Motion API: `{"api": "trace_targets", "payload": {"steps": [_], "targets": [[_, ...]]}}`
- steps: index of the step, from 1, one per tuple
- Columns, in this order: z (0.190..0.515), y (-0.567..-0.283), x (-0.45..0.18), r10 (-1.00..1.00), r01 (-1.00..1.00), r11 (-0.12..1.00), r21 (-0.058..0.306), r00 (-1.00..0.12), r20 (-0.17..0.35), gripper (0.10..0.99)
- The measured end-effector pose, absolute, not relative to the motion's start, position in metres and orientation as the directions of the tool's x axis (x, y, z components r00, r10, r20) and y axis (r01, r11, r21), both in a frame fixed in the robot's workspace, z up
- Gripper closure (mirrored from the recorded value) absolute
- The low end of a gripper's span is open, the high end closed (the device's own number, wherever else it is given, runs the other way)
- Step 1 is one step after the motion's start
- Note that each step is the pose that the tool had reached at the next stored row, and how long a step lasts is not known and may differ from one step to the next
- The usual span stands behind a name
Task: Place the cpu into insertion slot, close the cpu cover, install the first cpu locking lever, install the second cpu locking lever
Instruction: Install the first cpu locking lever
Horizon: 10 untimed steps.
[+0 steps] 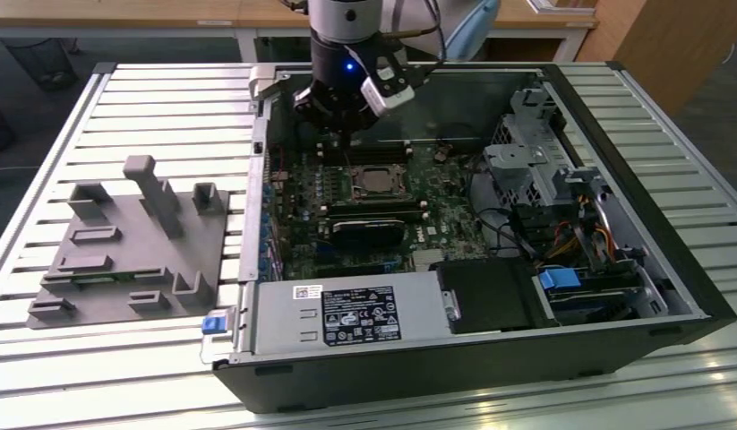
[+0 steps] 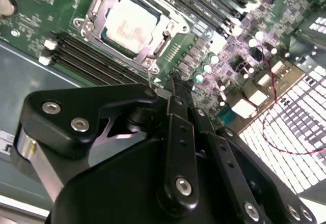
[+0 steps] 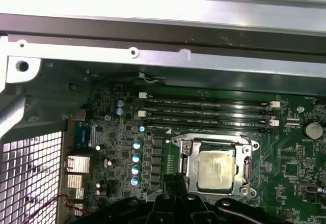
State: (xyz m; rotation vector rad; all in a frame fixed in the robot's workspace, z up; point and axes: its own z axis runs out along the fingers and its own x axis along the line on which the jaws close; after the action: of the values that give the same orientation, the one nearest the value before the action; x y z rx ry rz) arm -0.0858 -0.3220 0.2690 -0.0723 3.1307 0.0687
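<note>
Your gripper (image 2: 172,84) has its jaws pinched together, with nothing between them. Just ahead of the tips, the cpu (image 2: 133,24) lies flat in the insertion slot (image 3: 245,170), metal top up. It is square, its edges parallel to the memory slots (image 3: 204,113). The cpu cover (image 3: 191,164) lies down around it.

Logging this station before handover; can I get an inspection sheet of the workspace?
Surface: slatted metal table carrying an open computer case.
Job's things: cpu seated, cpu cover flat around it; lever state unclear.
Clutter: grey fixture block at the exterior view's left.
Hand: shut, empty, over the board beside the cover.
Cables: coloured bundle inside the case.
Surroundings: wooden desks behind.
</note>
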Motion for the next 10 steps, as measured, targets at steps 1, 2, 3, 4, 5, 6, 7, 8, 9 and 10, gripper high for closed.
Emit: {"api": "trace_targets", "payload": {"steps": [1, 2, 3, 4, 5, 6, 7, 8, 9, 10], "targets": [[0.269, -0.322, -0.086, -0.046, -0.046, 0.998, 0.044, -0.999, -0.010, 0.980], [0.268, -0.322, -0.087, -0.046, -0.046, 0.998, 0.044, -0.999, -0.010, 0.980], [0.266, -0.322, -0.088, -0.046, -0.046, 0.998, 0.043, -0.999, -0.011, 0.980], [0.265, -0.322, -0.090, -0.046, -0.046, 0.998, 0.043, -0.999, -0.011, 0.980], [0.264, -0.322, -0.093, -0.046, -0.046, 0.998, 0.043, -0.999, -0.013, 0.980], [0.263, -0.322, -0.096, -0.046, -0.047, 0.998, 0.043, -0.999, -0.014, 0.980], [0.262, -0.322, -0.099, -0.046, -0.047, 0.998, 0.043, -0.999, -0.016, 0.980], [0.261, -0.321, -0.100, -0.046, -0.047, 0.998, 0.044, -0.999, -0.016, 0.980], [0.261, -0.321, -0.100, -0.046, -0.047, 0.998, 0.043, -0.999, -0.016, 0.980], [0.260, -0.321, -0.100, -0.046, -0.047, 0.998, 0.043, -0.999, -0.016, 0.980]]}}
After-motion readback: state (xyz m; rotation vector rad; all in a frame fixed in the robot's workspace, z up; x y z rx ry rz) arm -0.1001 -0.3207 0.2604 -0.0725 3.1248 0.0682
